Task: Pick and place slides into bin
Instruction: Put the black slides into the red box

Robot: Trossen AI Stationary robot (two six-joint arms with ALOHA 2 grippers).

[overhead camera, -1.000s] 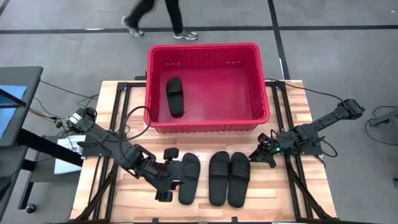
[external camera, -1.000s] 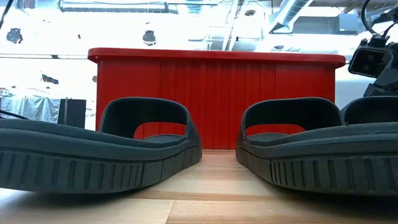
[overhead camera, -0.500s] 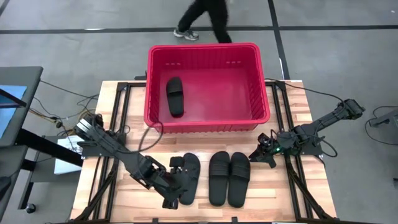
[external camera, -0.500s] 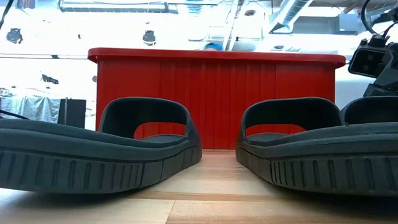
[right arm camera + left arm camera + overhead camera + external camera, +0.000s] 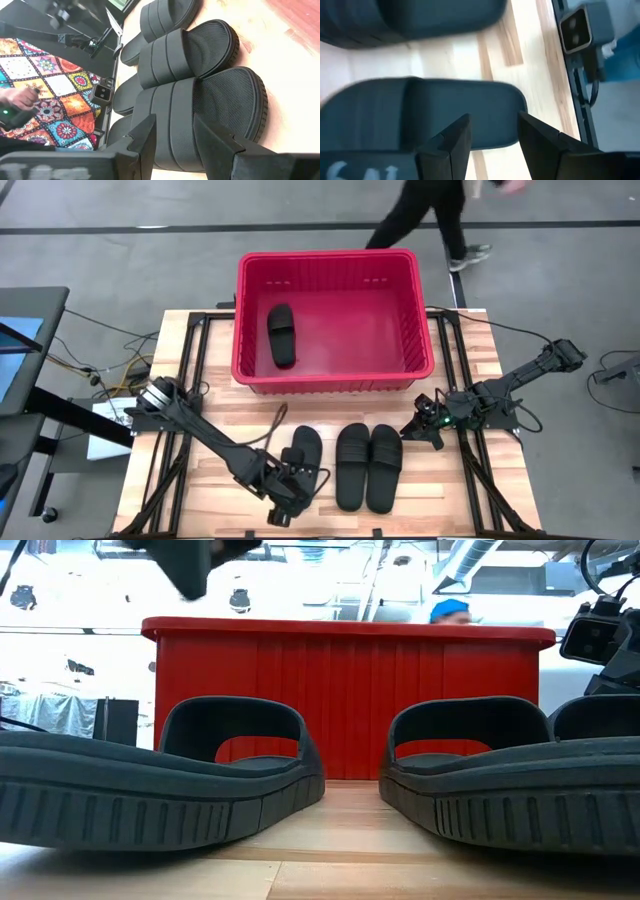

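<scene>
One slide (image 5: pixel 420 112) lies just ahead of your left gripper (image 5: pixel 492 137), jaws parted (empty); foam looks light, bendy, so pinch its edge.

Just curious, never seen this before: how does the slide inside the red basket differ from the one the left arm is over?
The slide in the bin lies alone inside the red bin; the leftmost table slide lies on the wooden table with the left end effector over its near end. The binned slide looks smaller, being farther away. Both are black, strap up.
</scene>
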